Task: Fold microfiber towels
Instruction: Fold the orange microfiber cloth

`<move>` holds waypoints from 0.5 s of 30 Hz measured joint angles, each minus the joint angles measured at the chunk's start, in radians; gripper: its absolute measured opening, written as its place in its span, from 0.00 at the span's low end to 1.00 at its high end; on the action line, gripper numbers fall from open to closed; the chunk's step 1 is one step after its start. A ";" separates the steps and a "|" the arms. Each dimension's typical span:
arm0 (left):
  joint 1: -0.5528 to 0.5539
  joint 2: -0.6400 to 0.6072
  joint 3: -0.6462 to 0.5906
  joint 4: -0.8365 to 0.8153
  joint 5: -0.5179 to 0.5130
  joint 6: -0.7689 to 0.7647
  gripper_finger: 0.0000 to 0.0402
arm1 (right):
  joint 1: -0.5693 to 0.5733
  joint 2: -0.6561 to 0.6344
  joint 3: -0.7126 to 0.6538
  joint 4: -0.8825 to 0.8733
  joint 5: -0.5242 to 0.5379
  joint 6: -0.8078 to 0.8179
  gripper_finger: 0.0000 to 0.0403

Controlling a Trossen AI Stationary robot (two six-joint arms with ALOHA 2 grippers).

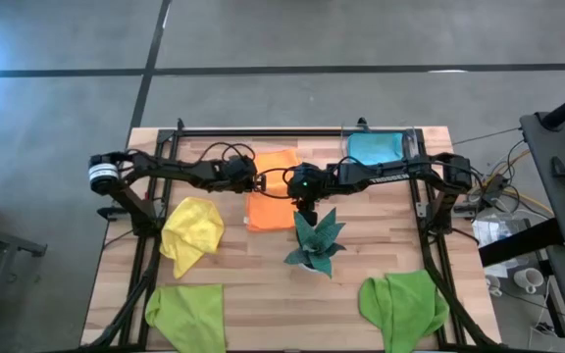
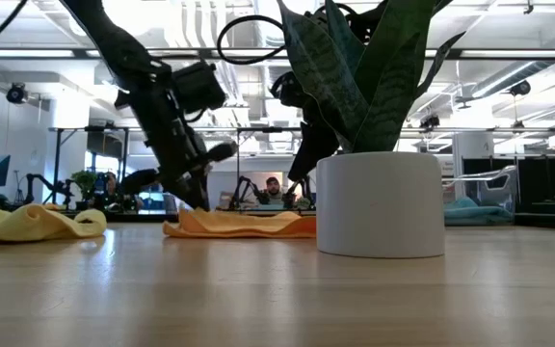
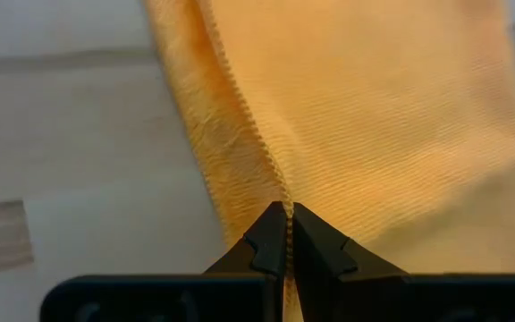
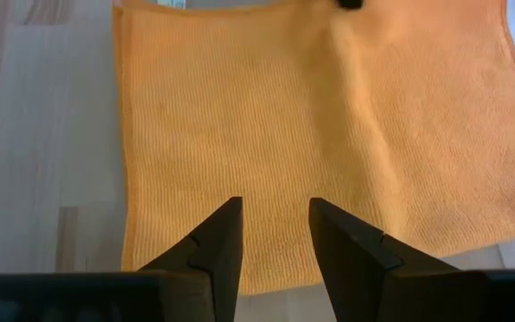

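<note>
The orange towel point(image 1: 275, 194) lies spread on the table's middle, toward the far side. It also shows in the low view point(image 2: 244, 225). My left gripper point(image 1: 257, 182) is shut on the towel's left edge. My right gripper point(image 4: 275, 234) is open over the towel's near right part point(image 1: 307, 203), with its fingers pointing down just above the cloth. The light blue towel point(image 1: 375, 149) lies at the far right. The yellow towel point(image 1: 192, 231) lies crumpled at the left. Two lime green towels point(image 1: 186, 314) point(image 1: 405, 304) lie near the front edge. My left gripper pinches the orange towel's stitched left edge point(image 3: 271, 183) between its two shut fingers. The fingers slant down from above and from the table's left, and they lie in line with the seam. The edge is gathered into a small ridge at the fingertips, and the remainder of the towel lies on the table.
A dark teal spiky plant point(image 1: 317, 238) in a white pot point(image 2: 381, 204) stands just in front of the orange towel, close under my right arm. Bare wood shows between the yellow towel and the pot.
</note>
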 joint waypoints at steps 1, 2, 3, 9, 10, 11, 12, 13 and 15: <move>0.000 0.013 0.000 0.000 0.000 -0.002 0.00 | 0.000 0.000 0.000 0.000 0.000 0.000 0.32; -0.001 0.025 0.000 -0.005 0.000 -0.014 0.00 | 0.000 0.000 0.000 0.000 0.002 0.000 0.32; -0.002 0.032 0.000 -0.023 0.001 -0.018 0.00 | 0.000 0.000 0.000 0.000 0.006 0.000 0.32; -0.015 0.037 0.001 -0.039 0.003 -0.037 0.00 | -0.005 0.000 0.000 0.018 0.085 0.000 0.32; -0.016 0.033 0.003 -0.057 0.006 -0.037 0.00 | -0.006 0.000 0.000 0.018 0.085 0.003 0.32; -0.019 0.027 0.005 -0.086 0.007 -0.038 0.00 | -0.007 0.000 0.000 0.018 0.085 0.005 0.32; -0.021 0.022 0.006 -0.114 0.006 -0.042 0.00 | -0.007 0.000 0.000 0.018 0.085 0.007 0.32; -0.024 0.015 0.006 -0.138 0.003 -0.044 0.00 | -0.007 0.000 -0.001 0.018 0.085 0.007 0.32; -0.027 0.002 0.005 -0.184 -0.011 -0.045 0.00 | -0.006 0.000 -0.002 0.017 0.085 -0.001 0.32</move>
